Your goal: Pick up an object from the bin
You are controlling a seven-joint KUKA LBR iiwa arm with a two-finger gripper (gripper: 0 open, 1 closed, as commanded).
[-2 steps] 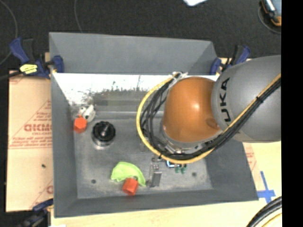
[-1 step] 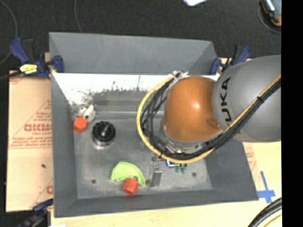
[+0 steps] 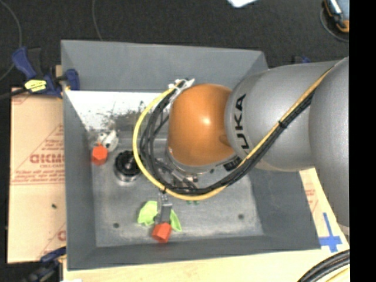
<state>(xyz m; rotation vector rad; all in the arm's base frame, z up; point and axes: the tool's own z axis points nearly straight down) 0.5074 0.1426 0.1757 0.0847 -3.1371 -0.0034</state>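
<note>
Lying beside the tool [image 3: 164, 209]: crumpled lime-green scrap [image 3: 147, 213].

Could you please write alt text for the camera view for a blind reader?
A grey robot arm with an orange wrist cover reaches from the right into a grey metal bin, its gripper down beside a green scrap, one finger tipped with a small orange-red block. Further left are a round black and silver part and the other finger's orange-red tip.
</note>
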